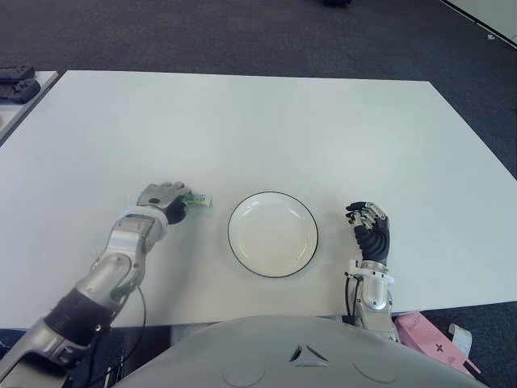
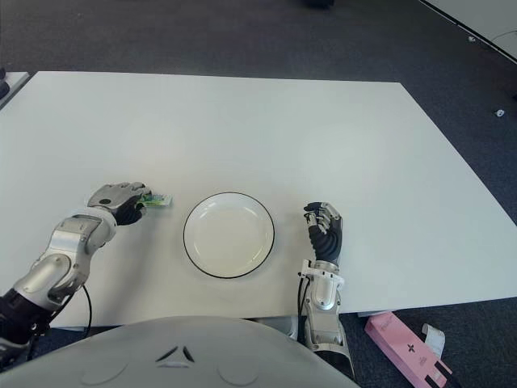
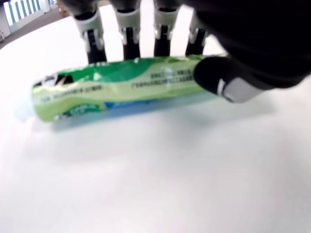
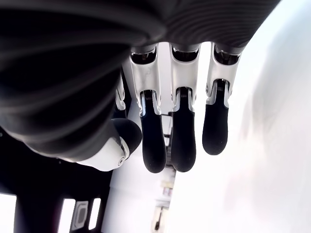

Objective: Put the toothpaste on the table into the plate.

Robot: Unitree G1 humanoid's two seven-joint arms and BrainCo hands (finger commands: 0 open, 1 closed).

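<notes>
A green and white toothpaste tube [image 3: 121,85] lies on the white table [image 1: 266,121], just left of the plate. My left hand [image 1: 170,198] is closing over its near end. Four fingers stand at its far side and the thumb [image 3: 228,82] is at the near side. Only the tube's tip [image 1: 199,200] sticks out toward the plate in the eye views. The white plate [image 1: 242,212] with a dark rim holds nothing and sits at the front middle of the table. My right hand [image 1: 369,226] shows right of the plate, its fingers [image 4: 182,141] loosely bent around nothing.
A second table with black objects [image 1: 16,81] stands at the far left. A pink box [image 1: 436,343] lies on the floor by the front right corner. The table's front edge runs close below both hands.
</notes>
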